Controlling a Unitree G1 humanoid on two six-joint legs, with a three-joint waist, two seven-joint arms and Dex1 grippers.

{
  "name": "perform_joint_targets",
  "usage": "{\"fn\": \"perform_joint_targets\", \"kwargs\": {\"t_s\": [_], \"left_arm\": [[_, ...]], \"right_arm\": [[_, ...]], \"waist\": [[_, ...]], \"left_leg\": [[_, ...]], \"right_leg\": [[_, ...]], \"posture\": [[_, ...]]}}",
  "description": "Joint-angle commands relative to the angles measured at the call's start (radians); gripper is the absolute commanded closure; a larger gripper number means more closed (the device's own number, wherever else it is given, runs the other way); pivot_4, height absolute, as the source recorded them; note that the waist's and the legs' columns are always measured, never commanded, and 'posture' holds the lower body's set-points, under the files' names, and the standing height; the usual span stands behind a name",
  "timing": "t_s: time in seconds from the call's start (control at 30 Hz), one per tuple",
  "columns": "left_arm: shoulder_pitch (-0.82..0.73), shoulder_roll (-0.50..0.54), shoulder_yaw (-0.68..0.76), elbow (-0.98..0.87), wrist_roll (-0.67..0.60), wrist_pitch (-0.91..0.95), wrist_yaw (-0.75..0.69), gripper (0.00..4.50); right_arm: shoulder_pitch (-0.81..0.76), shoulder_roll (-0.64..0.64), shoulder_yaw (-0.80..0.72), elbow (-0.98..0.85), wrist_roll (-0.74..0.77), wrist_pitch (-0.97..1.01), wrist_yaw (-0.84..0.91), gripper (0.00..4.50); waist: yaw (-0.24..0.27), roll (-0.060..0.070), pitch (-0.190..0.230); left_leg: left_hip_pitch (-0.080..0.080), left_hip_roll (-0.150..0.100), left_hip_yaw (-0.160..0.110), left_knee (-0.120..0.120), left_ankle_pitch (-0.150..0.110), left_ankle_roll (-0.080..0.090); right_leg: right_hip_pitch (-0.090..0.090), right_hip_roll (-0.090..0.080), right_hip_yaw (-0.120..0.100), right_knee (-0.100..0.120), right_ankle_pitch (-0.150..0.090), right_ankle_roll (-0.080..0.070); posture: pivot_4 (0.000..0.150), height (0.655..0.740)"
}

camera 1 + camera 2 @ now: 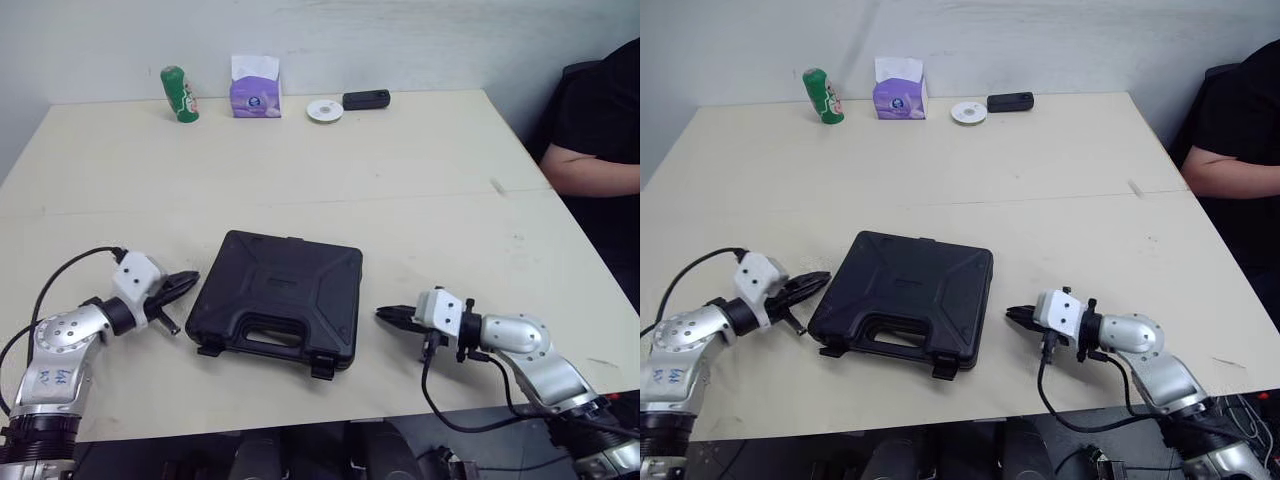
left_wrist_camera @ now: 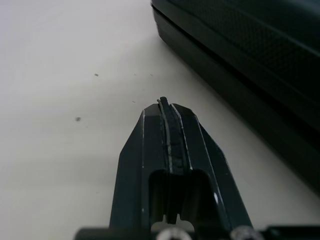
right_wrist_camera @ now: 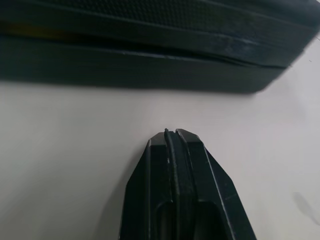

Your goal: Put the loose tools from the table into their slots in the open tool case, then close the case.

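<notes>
The black tool case [image 1: 277,297] lies closed and flat on the table, handle and two latches toward the front edge. My left gripper [image 1: 186,281] is shut with nothing in it, its tip just off the case's left side; the left wrist view shows the case wall [image 2: 240,65] close beside the tip [image 2: 166,107]. My right gripper [image 1: 384,315] is shut and empty, a short way off the case's right side. In the right wrist view the case's side [image 3: 140,55] lies ahead of the pressed-together fingers [image 3: 172,137].
Along the table's far edge stand a green can [image 1: 180,94], a purple tissue box [image 1: 255,88], a white round disc [image 1: 325,110] and a small black device [image 1: 366,99]. A person in black [image 1: 600,150] sits at the right edge.
</notes>
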Motion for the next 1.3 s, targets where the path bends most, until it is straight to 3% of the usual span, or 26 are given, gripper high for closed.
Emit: {"fn": "perform_joint_targets", "kwargs": {"t_s": [0.03,0.23,0.4,0.63,0.83,1.03,1.17,1.3], "left_arm": [[0.016,0.007,-0.036,-0.072,0.01,-0.01,-0.048,4.48],[0.105,0.004,-0.09,-0.184,0.042,-0.031,-0.09,4.48],[0.196,-0.03,-0.104,-0.32,0.014,-0.003,-0.08,4.48],[0.296,-0.108,-0.128,-0.462,0.034,0.058,-0.005,4.48],[0.367,-0.096,-0.072,-0.492,0.013,0.075,-0.001,4.48],[0.365,-0.046,0.102,-0.442,-0.13,0.117,-0.063,4.48],[0.231,-0.018,0.162,-0.345,-0.213,0.196,-0.076,4.48],[0.023,0.002,0.109,-0.202,-0.208,0.271,-0.083,4.48]], "right_arm": [[-0.028,0.023,-0.006,-0.01,-0.019,0.02,0.003,4.39],[-0.094,0.027,-0.01,0.046,-0.043,0.022,0.056,4.39],[-0.21,0.018,-0.023,0.206,-0.061,0.004,0.122,4.39],[-0.342,0.075,-0.059,0.449,-0.098,-0.032,0.081,4.39],[-0.377,0.047,-0.096,0.537,-0.146,-0.096,0.025,4.39],[-0.293,-0.04,-0.196,0.429,-0.048,-0.011,0.087,4.39],[-0.141,-0.147,-0.243,0.242,0.07,0.183,0.233,4.39],[-0.014,-0.211,-0.263,0.094,0.116,0.297,0.279,4.39]], "waist": [[0.0,0.0,0.0],[0.0,0.0,0.0],[0.0,0.0,0.0],[0.001,0.0,0.0],[-0.001,0.001,0.0],[0.006,0.002,0.001],[0.006,0.004,0.002],[0.006,0.004,0.002]], "left_leg": [[0.0,0.0,0.0,0.0,0.0,0.0],[-0.001,0.0,0.0,0.0,0.0,0.0],[0.0,0.0,0.0,0.0,-0.001,0.001],[0.0,-0.001,-0.001,0.001,0.0,0.001],[0.0,-0.001,-0.001,0.001,0.0,0.001],[-0.002,-0.001,-0.002,0.0,0.0,0.001],[-0.003,-0.001,-0.003,0.0,-0.001,0.003],[-0.002,-0.001,-0.004,0.0,-0.001,0.003]], "right_leg": [[0.0,0.0,0.0,0.0,0.0,0.0],[0.0,-0.001,0.0,-0.001,0.0,0.0],[0.0,-0.001,0.001,-0.001,0.0,0.0],[0.001,-0.002,0.0,-0.001,0.0,0.0],[0.001,-0.002,0.0,0.0,0.0,0.0],[0.0,-0.002,-0.001,-0.001,0.0,0.0],[0.001,-0.002,-0.003,-0.002,0.0,0.0],[0.001,-0.002,-0.004,-0.002,0.0,0.0]], "posture": [[0.15,0.74],[0.15,0.74],[0.15,0.74],[0.15,0.74],[0.15,0.74],[0.15,0.74],[0.15,0.74],[0.15,0.74]]}}
